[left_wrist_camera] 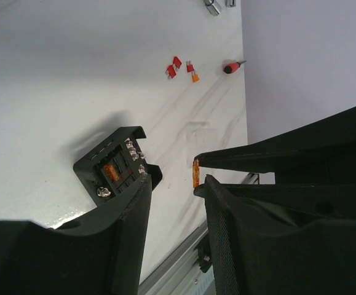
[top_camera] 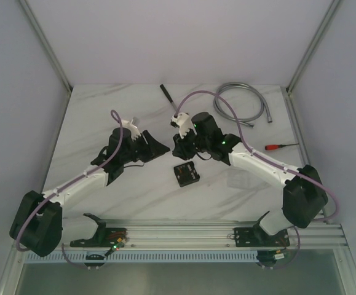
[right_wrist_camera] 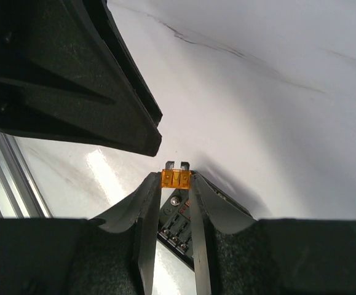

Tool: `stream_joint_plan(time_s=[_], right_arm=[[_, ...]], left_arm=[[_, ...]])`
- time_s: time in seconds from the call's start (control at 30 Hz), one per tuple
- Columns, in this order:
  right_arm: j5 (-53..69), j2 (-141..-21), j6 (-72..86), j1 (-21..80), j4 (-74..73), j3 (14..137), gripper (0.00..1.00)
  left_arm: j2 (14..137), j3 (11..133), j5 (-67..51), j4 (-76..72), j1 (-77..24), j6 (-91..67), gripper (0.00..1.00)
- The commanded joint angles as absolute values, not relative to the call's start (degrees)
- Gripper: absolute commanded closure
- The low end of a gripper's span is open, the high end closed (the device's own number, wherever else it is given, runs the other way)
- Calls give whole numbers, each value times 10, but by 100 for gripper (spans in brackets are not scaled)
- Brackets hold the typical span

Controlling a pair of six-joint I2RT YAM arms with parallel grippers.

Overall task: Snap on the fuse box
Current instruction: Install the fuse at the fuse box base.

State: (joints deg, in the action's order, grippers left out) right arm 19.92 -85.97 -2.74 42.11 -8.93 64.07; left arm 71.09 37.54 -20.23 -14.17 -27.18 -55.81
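The fuse box [top_camera: 185, 174] is a small black square box lying open-side up on the white table, between the two arms. It also shows in the left wrist view as the fuse box [left_wrist_camera: 113, 169], with an orange fuse seated in its slots. My right gripper [right_wrist_camera: 176, 179] is shut on an orange fuse [right_wrist_camera: 175, 178], held above the fuse box [right_wrist_camera: 181, 227]. My left gripper [left_wrist_camera: 176, 183] stands open with nothing between its fingers. That fuse [left_wrist_camera: 195, 174] sits just off the tip of its right finger. In the top view the left gripper [top_camera: 163, 147] and right gripper [top_camera: 178, 149] nearly meet.
Loose red fuses [left_wrist_camera: 173, 67] and a red-orange one [left_wrist_camera: 193, 72] lie beyond the box. A red-handled screwdriver [top_camera: 276, 147] is at the right, a coiled metal hose [top_camera: 239, 101] at the back right, a black tool [top_camera: 166, 92] at the back. A metal rail [top_camera: 184, 233] runs along the near edge.
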Motion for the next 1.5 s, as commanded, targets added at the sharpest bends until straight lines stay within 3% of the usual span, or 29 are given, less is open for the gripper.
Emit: stream_joint_plan(time_s=[0.0,0.5,1.47], right_arm=[[220,-860,-35,429,-64,629,75],[233,-857,-32,433,-31,618,76],[203,-857,14,433,18,618,76]], left_arm=[[700,372,-193,-164,-273,-573,51],[733,371,-213,-216,-290,-600,66],[726,360,-183,-211,-303,-623,78]])
